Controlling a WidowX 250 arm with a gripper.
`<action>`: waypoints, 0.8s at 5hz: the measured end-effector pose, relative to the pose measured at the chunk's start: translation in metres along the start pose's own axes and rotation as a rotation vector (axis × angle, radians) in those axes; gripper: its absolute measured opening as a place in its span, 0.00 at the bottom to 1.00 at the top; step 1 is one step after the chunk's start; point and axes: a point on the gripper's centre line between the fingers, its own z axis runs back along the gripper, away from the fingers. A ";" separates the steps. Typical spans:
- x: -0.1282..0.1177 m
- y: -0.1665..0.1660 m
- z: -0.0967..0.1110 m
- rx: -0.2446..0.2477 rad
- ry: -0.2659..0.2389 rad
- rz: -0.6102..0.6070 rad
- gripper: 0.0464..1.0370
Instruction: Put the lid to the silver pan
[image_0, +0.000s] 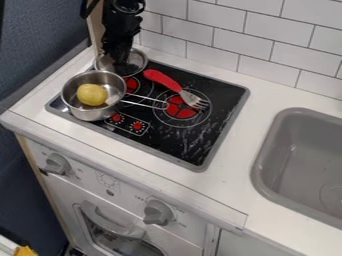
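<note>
In the camera view, on the stove (175, 146) just behind the pan (111, 79), see, beneath the tool (120, 59), impossible to tell whether wide, narrow or gripping, the lid (139, 59), likely light, stiff and slippery, best taken mid-top, not by the rim.

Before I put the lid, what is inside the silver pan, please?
Inside the silver pan is a round yellow food piece, perhaps a lemon or potato. The floor directly under it is covered, so I cannot tell what is there.
</note>
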 end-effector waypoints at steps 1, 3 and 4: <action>-0.002 -0.003 0.004 -0.019 0.041 0.003 0.01; 0.010 0.013 0.048 -0.123 0.038 0.056 0.01; 0.011 0.027 0.067 -0.154 0.030 0.070 0.01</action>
